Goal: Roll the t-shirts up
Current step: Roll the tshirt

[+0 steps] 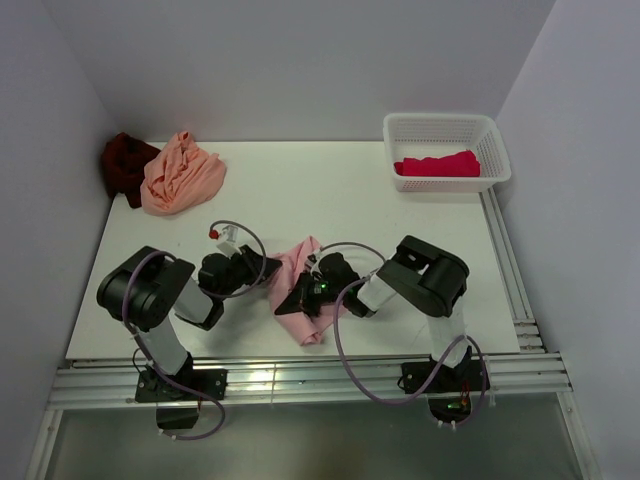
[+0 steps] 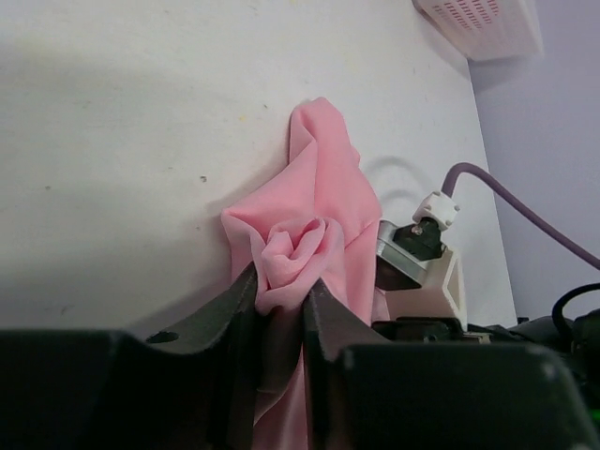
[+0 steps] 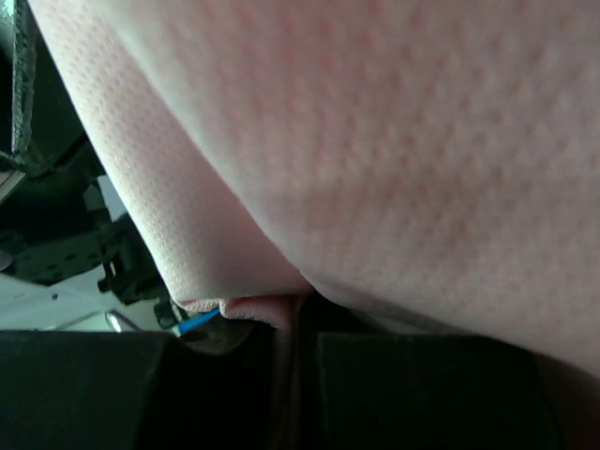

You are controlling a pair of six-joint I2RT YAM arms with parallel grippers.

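The light pink t-shirt [image 1: 303, 290] lies bunched at the table's near middle, between both grippers. My left gripper [image 1: 268, 272] is shut on its rolled left end, which shows as a pink spiral [image 2: 298, 251] between the black fingers [image 2: 225, 309]. My right gripper [image 1: 305, 293] is shut on the shirt's other side; pink cloth [image 3: 375, 150] fills the right wrist view and a fold sits pinched between the jaws. The peach-orange t-shirt [image 1: 180, 173] and dark maroon t-shirt [image 1: 124, 163] lie heaped at the far left. The bright red t-shirt [image 1: 437, 164] lies in the basket.
A white lattice basket [image 1: 446, 128] stands at the far right corner, its corner also in the left wrist view [image 2: 483, 26]. Purple cables [image 1: 345, 330] loop round both arms. A metal rail [image 1: 300, 380] runs along the near table edge.
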